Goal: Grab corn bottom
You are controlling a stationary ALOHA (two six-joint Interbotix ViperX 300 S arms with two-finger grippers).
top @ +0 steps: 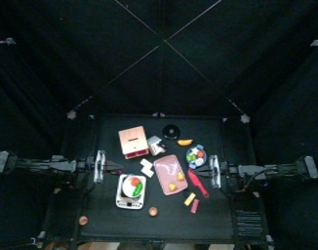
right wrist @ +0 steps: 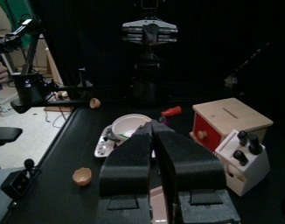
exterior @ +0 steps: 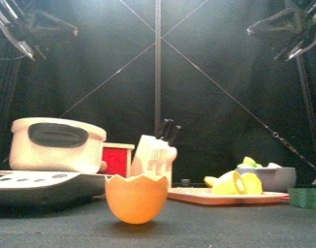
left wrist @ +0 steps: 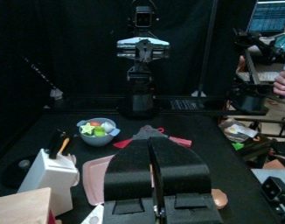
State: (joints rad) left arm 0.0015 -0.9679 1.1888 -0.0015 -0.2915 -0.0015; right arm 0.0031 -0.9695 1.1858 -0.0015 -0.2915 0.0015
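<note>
The corn is a small yellow stub lying near the table's front edge, just in front of the pink board, with a small red piece next to it. My left gripper hangs at the table's left edge; in the left wrist view its jaws are shut and empty. My right gripper hangs at the table's right edge; in the right wrist view its jaws are shut and empty. Both are well apart from the corn. Neither wrist view shows the corn.
A red-and-pink box stands at the back. A bowl holds green and yellow pieces. A white toy stove sits front left, with an orange eggshell cup near the front edge. A person's hand shows beyond the curtains.
</note>
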